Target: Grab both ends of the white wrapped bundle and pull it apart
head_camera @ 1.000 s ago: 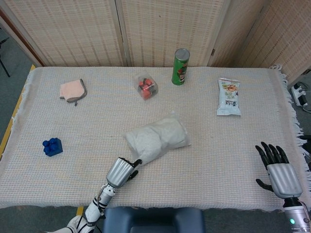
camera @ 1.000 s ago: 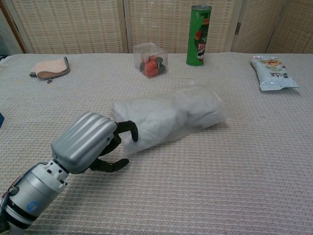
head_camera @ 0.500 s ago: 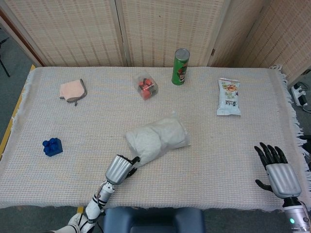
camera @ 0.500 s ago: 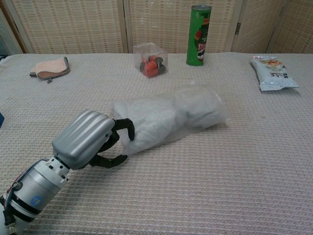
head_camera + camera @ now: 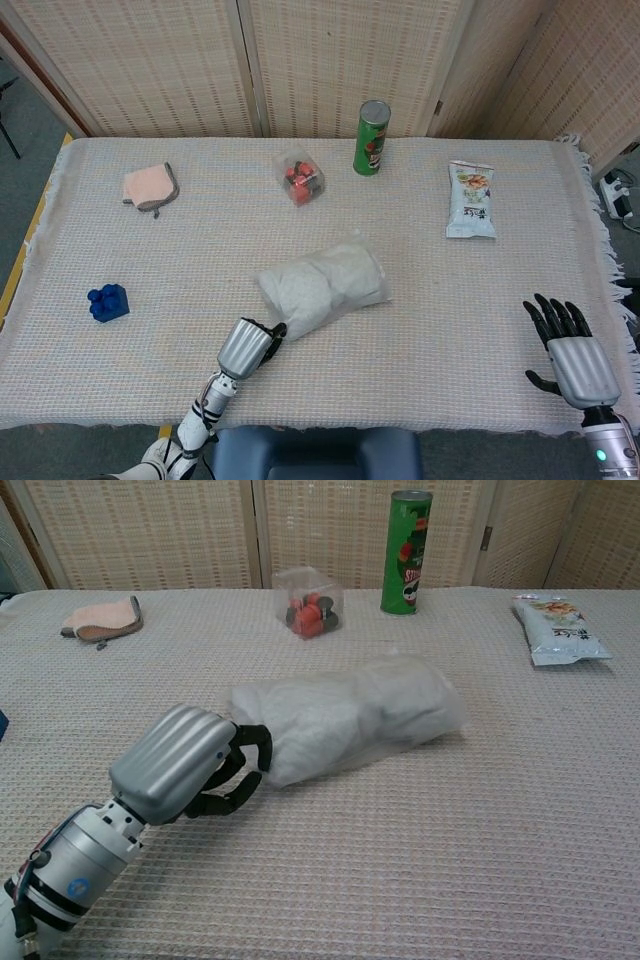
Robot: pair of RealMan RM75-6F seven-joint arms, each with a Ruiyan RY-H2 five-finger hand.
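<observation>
The white wrapped bundle (image 5: 325, 282) (image 5: 350, 715) lies slantwise in the middle of the woven table cover. My left hand (image 5: 247, 347) (image 5: 185, 760) is at its near-left end. The dark fingers (image 5: 258, 748) curl onto the wrap there, with the thumb closed in below, pinching that end. My right hand (image 5: 572, 355) rests far off at the table's near-right corner, fingers spread and empty. It shows only in the head view. The bundle's right end is untouched.
A green can (image 5: 371, 138) (image 5: 408, 552) and a clear box of red pieces (image 5: 301, 178) (image 5: 310, 602) stand behind the bundle. A snack packet (image 5: 471, 199) (image 5: 560, 628) lies back right, a pink cloth (image 5: 149, 186) (image 5: 102, 618) back left, a blue block (image 5: 108, 302) left.
My left hand's fingers and thumb have closed in on the bundle's near-left end, and that end has shifted slightly. The right hand has barely moved.
</observation>
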